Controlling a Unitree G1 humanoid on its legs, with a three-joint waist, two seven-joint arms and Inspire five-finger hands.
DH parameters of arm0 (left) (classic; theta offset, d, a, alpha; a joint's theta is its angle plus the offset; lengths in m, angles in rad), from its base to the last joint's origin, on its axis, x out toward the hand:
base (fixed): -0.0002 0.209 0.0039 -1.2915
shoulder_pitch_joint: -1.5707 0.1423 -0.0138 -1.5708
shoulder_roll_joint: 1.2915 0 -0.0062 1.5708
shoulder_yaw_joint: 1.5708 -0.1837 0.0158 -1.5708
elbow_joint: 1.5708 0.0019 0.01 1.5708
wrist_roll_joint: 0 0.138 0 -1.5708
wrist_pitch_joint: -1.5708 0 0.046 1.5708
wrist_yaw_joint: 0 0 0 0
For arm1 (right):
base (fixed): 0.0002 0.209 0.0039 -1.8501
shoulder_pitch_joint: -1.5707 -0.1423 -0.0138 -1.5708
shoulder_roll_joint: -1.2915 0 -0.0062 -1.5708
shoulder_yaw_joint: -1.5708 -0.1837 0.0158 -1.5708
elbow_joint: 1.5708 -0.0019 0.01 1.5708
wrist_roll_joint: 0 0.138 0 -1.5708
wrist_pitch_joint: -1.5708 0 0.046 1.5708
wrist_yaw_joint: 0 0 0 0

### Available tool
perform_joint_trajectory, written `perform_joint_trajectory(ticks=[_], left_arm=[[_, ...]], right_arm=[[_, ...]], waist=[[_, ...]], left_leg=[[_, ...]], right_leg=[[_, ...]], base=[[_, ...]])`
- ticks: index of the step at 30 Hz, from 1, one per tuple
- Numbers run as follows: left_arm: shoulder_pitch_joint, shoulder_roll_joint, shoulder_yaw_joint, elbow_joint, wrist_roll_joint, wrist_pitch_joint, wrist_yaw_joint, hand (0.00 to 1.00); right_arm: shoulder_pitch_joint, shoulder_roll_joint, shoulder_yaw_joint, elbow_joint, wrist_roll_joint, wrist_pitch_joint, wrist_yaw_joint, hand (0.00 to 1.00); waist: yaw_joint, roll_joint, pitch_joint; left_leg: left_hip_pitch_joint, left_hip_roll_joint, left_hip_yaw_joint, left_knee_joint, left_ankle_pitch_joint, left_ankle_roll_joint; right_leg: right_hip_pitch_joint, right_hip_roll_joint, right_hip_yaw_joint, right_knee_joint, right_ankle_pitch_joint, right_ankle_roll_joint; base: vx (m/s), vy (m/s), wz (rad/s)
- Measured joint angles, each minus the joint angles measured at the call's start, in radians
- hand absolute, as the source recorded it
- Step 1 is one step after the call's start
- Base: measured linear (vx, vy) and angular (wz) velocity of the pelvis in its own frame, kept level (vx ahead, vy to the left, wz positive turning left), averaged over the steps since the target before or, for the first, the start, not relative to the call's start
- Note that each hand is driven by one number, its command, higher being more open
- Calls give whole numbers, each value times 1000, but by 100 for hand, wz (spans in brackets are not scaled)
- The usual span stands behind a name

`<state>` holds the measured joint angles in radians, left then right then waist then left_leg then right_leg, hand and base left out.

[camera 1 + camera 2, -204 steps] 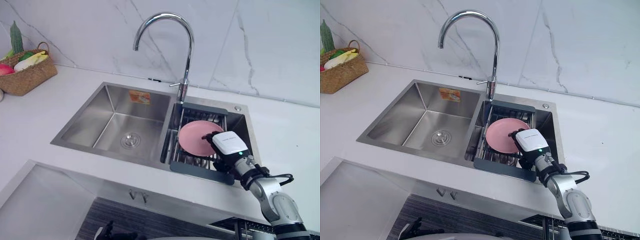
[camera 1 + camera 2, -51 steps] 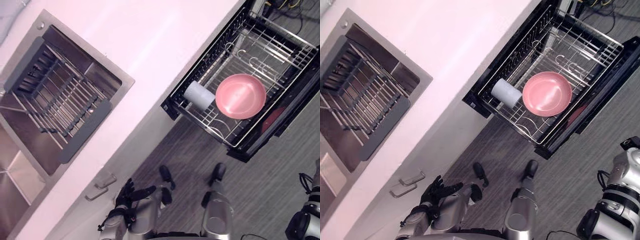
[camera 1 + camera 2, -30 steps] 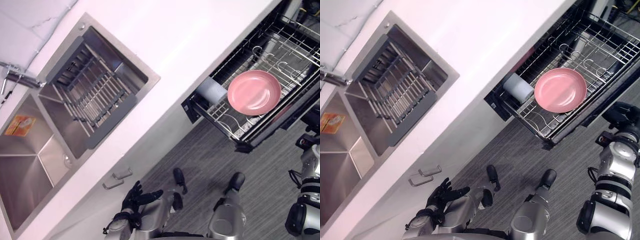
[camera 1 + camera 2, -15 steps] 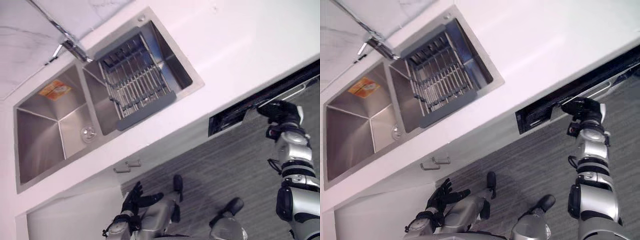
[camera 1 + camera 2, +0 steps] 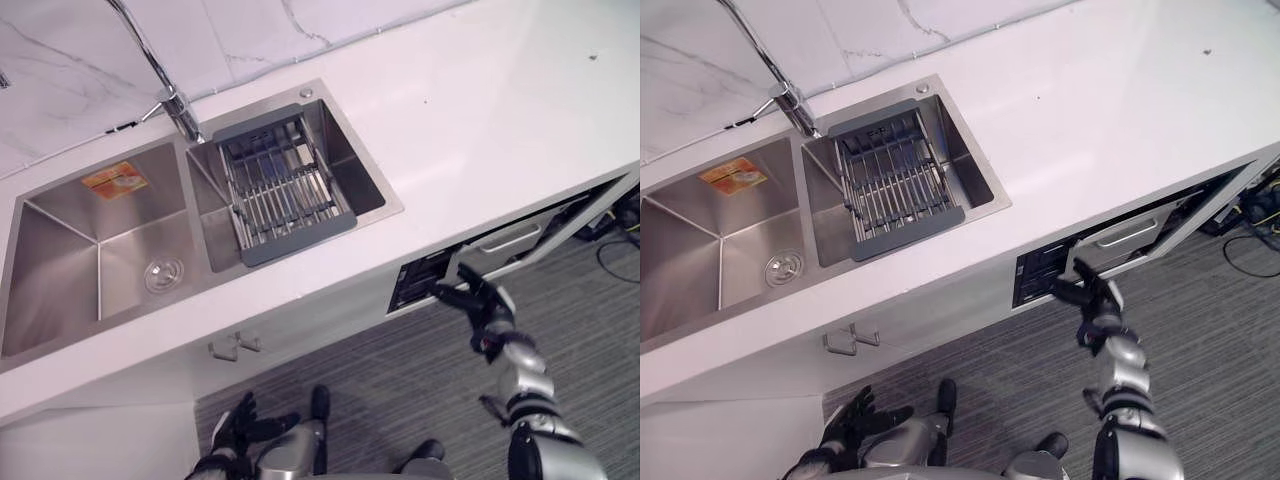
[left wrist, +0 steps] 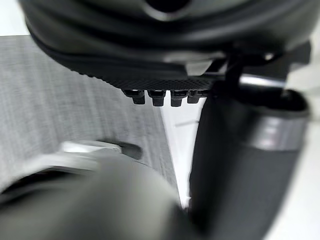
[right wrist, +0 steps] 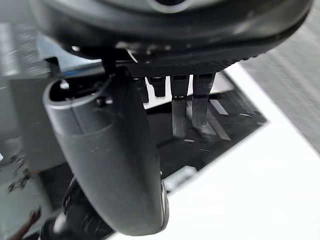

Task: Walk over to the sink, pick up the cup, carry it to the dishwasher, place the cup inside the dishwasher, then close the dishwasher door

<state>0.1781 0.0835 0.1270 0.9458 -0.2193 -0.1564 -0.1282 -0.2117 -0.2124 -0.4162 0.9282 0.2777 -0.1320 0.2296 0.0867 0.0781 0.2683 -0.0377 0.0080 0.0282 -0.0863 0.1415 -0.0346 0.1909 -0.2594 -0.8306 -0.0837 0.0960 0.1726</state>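
White stone is being seen all along the counter (image 5: 470,120), and under its edge the dishwasher (image 5: 505,240) is being closed. A moment ago its rack was pulled far out over the floor. Now it is being tucked back in, and just a dark slit is being left at one end of the door. The right hand (image 5: 468,300) is being held right at that door, with its fingers (image 7: 192,107) kept straight and nothing being gripped. The left hand (image 5: 237,424) is being held low by the floor, loose and spread, with nothing in it. The cup is being kept inside the dishwasher, hidden behind the door, it is judged: a moment ago it was lying on its side in the rack beside a pink plate. The sink (image 5: 100,235) is being left behind, with a grey drain rack (image 5: 285,190) lying across it. So the cup part is being counted as done, and one last little push is likely being needed to shut the door fully.
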Motion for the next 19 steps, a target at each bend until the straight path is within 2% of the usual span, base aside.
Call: perform_joint_trajectory(ticks=[2,5,6,7,9,10,11,12,13,14,16,19], left_arm=[[4,1,12,7,-22,-5,-1,100],[3,1,50,37,-55,-3,-4,100],[3,3,67,48,-61,0,-11,100],[4,3,75,52,-66,1,-13,100],[10,9,79,53,-67,9,-15,100],[13,9,78,49,-68,15,-15,100],[17,10,76,44,-69,19,-13,100],[23,22,62,38,-74,21,-8,100],[17,42,52,39,-71,33,4,100],[10,52,49,39,-71,42,14,100],[-12,60,42,38,-54,78,36,100],[-31,53,47,30,-32,99,57,100]], right_arm=[[58,40,-43,60,-10,-14,-9,100],[189,106,-72,123,-76,-44,-87,100],[241,132,-91,131,-84,-44,-120,100],[275,144,-100,133,-89,-44,-142,100],[336,158,-105,135,-129,-43,-166,100],[357,162,-102,136,-164,-43,-169,100],[362,166,-97,135,-174,-43,-171,100],[366,178,-85,134,-196,-44,-172,100],[372,207,-72,129,-204,-47,-170,100],[373,219,-68,120,-203,-47,-166,100],[380,222,-35,88,-202,-61,-161,100],[373,220,-26,59,-202,-71,-161,100]], waist=[[4,-14,-9],[-2,-53,-32],[-8,-65,-39],[-15,-71,-42],[-33,-78,-42],[-34,-78,-43],[-35,-81,-44],[-41,-88,-54],[-59,-103,-58],[-65,-114,-59],[-82,-125,-65],[-82,-124,-68]], left_leg=[[0,-5,0,-2,-1,0],[2,-25,-21,-6,-9,5],[11,-35,-36,-6,-21,16],[17,-41,-50,-7,-35,31],[40,-43,-77,-6,-53,38],[52,-33,-93,-6,-58,44],[57,-27,-103,-5,-61,49],[66,-19,-129,1,-65,55],[62,-2,-184,11,-65,65],[62,5,-215,14,-64,68],[73,17,-304,20,-63,68],[82,6,-365,24,-72,62]], right_leg=[[0,-2,0,0,-1,2],[4,-21,-16,26,-17,13],[9,-40,-25,64,-36,10],[10,-57,-26,106,-52,-11],[5,-97,-6,230,-66,-62],[-23,-113,58,331,-63,-144],[-46,-118,114,384,-51,-177],[-101,-117,266,490,-17,-204],[-144,-64,409,547,-97,-143],[-151,-20,458,553,-156,-138],[-174,117,561,512,-276,-124],[-220,153,615,450,-298,-126]], base=[[0,0,0],[26,51,16],[35,57,28],[44,87,33],[67,133,46],[81,142,43],[104,146,39],[138,88,66],[135,38,82],[98,-33,96],[80,-99,111],[66,-130,70]])
